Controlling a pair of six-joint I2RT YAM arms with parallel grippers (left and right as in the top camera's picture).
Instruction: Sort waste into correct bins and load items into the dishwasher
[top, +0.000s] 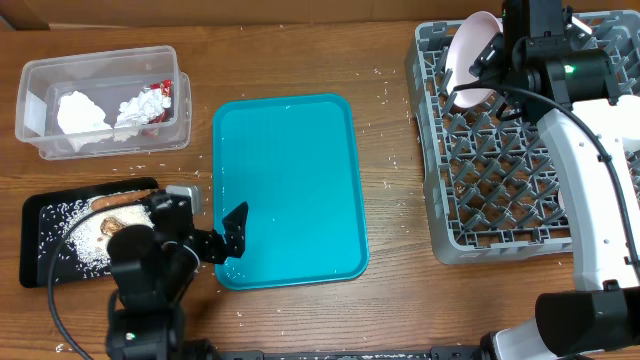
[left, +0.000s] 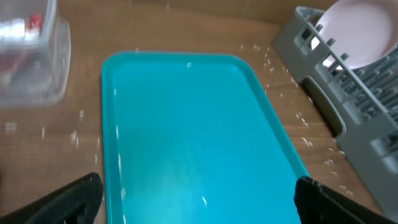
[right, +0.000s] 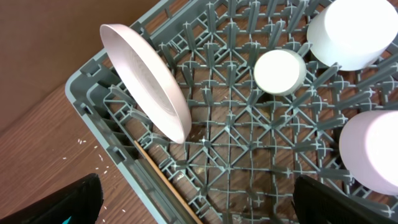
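The left gripper (left: 202, 202) is wide open and empty, with the teal tray (left: 186, 124) under it. The right gripper (right: 198, 199) is wide open and empty too, with the grey rack (right: 230, 134) and pink plate (right: 146, 81) below it.

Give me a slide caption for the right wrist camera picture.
Open right gripper over the grey dish rack: pale pink plate tilted on edge, small white cup nearby.

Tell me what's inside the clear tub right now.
The clear tub holds crumpled white tissue and a red shiny wrapper. Anything beneath the tissue is covered.
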